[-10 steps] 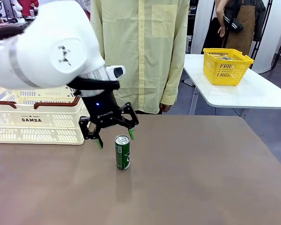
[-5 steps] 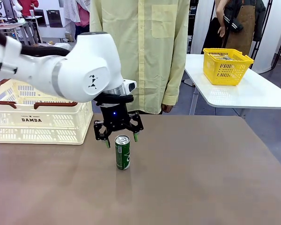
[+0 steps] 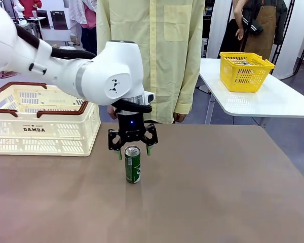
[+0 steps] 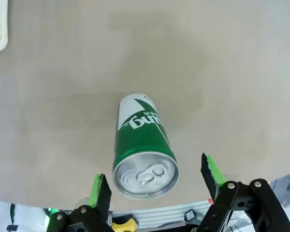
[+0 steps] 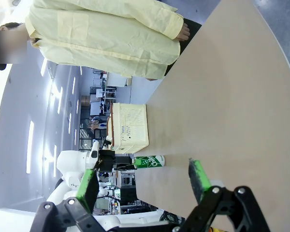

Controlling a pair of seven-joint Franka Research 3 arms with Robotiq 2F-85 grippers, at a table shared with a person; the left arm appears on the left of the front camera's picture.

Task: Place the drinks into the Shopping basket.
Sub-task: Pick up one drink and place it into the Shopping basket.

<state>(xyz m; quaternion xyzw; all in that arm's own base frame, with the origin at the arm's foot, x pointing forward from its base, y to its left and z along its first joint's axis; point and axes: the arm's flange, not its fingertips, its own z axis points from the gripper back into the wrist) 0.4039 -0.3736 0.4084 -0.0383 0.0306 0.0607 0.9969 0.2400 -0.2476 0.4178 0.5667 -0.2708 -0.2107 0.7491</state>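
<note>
Left gripper is hanging wide open right over the green can, and it is pointing straight down. It is holding nothing. In the left wrist view the gripper is showing one green pad on each side of the can, with a gap on both sides, so the pads are not touching it.

The can is standing up straight on the tabletop, just under the gripper.

I think the robot is lining up to grab this drink. Next, the gripper is going to need to go down until the pads are beside the can's round body, not just its silver top. Then it needs to squeeze gently, because the can is thin and tall and could tip over. After that it needs to lift the can high enough to clear the brown handles.

The Shopping basket is sitting well off to the gripper's side, on the robot's left. Its floor is hiding behind its wall, so I cannot tell if any drinks are lying in it. A small yellow basket is sitting far behind the gripper on another table, and what is inside it is too small to tell.

The right gripper is also hanging open and holding nothing, with the can far ahead of it.
</note>
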